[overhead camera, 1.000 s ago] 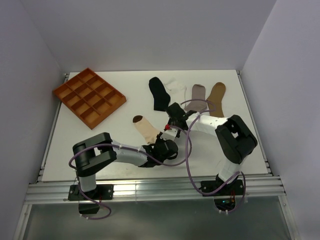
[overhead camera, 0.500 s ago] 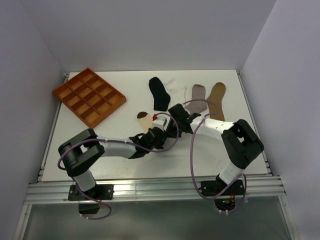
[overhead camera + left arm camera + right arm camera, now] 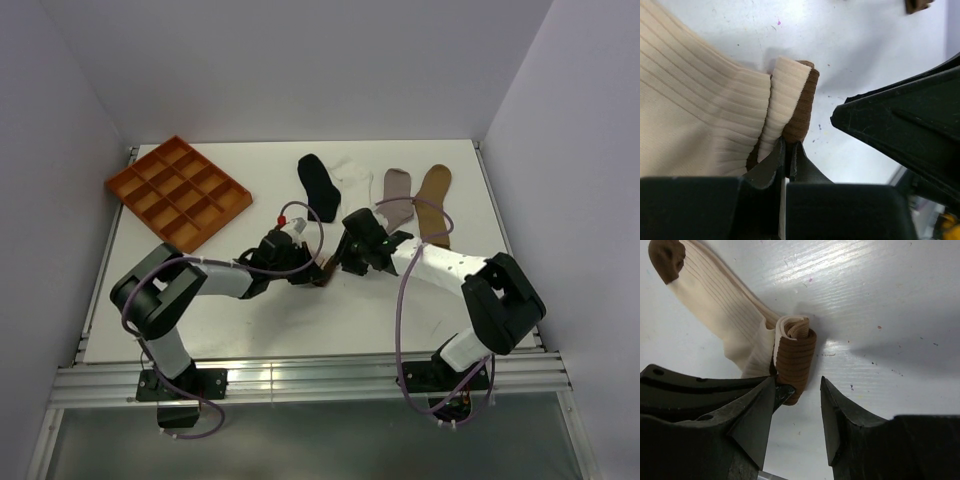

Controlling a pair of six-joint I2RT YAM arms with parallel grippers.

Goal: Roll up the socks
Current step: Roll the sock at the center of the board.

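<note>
The cream sock with brown bands lies on the white table, its brown toe pointing away. Its brown cuff end is curled into a small roll. My left gripper is shut on the lower end of that roll. My right gripper stands open just in front of the roll, one finger on either side and neither pressing it. In the top view both grippers meet at mid-table and hide most of this sock. Black, white, grey and tan socks lie flat behind.
An orange compartment tray sits at the back left of the table. White walls close in the table on three sides. The right gripper's dark finger fills the right side of the left wrist view.
The left gripper shut on the sock's cuff. The right gripper opened. The sock, flat before, now has a rolled cuff end.
</note>
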